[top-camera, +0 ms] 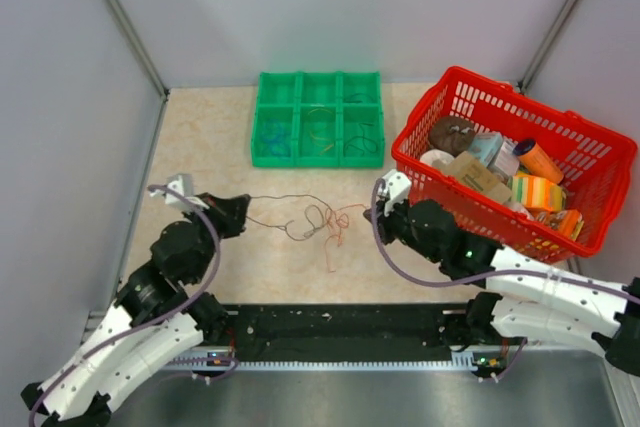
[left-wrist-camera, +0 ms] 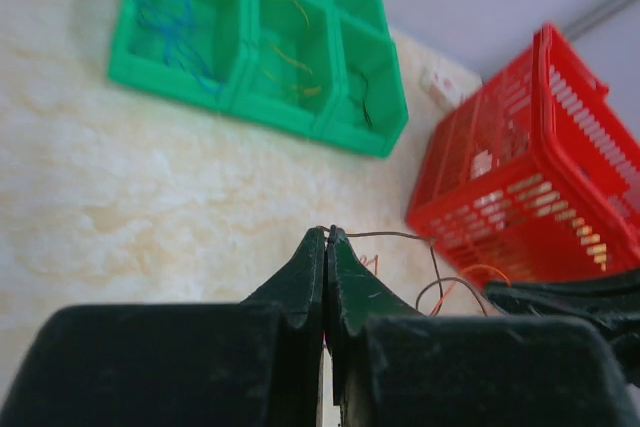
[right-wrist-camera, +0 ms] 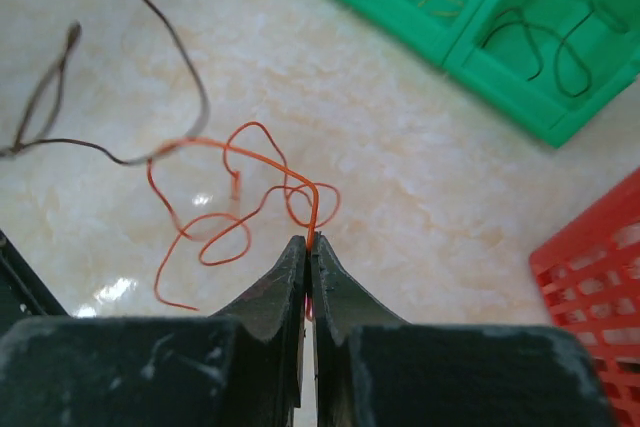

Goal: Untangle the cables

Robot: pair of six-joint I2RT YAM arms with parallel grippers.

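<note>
A small tangle of thin wires hangs in the air between my two grippers. My left gripper is shut on the end of a dark brown wire, which runs right from its tips. My right gripper is shut on an orange wire, pinched at the tips. The orange wire loops to the left and crosses the dark brown wire.
A green six-compartment tray at the back middle holds sorted wires: blue, yellow and dark ones. A red basket full of packages stands at the right, close behind my right arm. A black strip runs along the near edge.
</note>
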